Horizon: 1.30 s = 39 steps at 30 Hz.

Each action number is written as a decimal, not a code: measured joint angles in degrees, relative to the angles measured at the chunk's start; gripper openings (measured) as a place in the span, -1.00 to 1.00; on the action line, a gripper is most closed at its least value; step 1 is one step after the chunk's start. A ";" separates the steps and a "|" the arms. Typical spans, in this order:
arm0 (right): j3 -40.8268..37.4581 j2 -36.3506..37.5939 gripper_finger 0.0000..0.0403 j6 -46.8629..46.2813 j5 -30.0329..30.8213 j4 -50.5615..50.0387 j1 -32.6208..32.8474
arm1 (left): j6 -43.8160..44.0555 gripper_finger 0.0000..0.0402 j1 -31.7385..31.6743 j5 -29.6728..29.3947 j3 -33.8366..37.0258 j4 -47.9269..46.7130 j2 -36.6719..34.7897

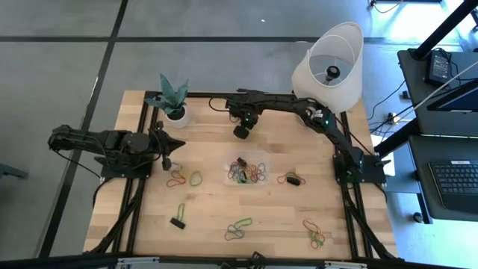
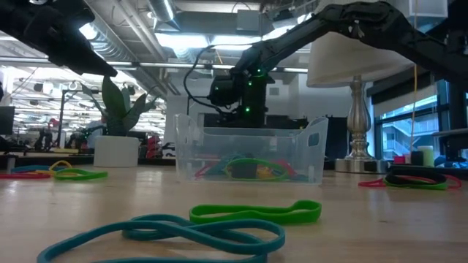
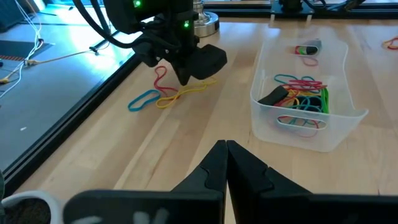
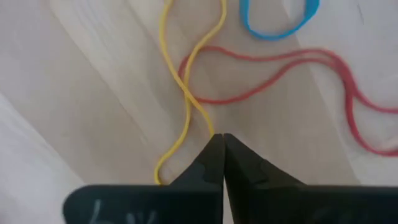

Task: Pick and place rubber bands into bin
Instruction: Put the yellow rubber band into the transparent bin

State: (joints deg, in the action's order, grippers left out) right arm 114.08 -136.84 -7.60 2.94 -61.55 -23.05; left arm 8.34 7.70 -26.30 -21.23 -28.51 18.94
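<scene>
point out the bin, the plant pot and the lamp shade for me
bin (image 2: 316, 150): low view, on its clear right end wall.
plant pot (image 2: 117, 151): low view, on the white front face.
lamp shade (image 1: 345, 71): high view, on the outer white side of the tilted shade.

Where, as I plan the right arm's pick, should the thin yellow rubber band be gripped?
Grip the thin yellow rubber band at its loop nearest the right gripper, clear of the red rubber band. Come straight down, fingers opened: it lies flat.
</scene>
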 joint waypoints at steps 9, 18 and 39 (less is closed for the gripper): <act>0.00 0.00 -0.84 -4.08 -0.02 -1.03 0.31 | 0.04 -0.98 0.00 0.02 0.00 0.00 0.00; -1.71 0.22 -0.46 -9.00 -0.07 0.28 0.51 | 1.26 -0.98 0.00 0.20 0.00 -0.59 0.00; -0.55 -0.33 -0.98 -13.33 1.92 -2.14 3.89 | 2.93 -0.98 0.00 0.42 0.00 -1.32 0.01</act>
State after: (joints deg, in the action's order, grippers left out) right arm 113.53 -137.17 -20.93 4.86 -63.69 -19.16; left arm 11.27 7.70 -25.89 -21.23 -29.84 18.95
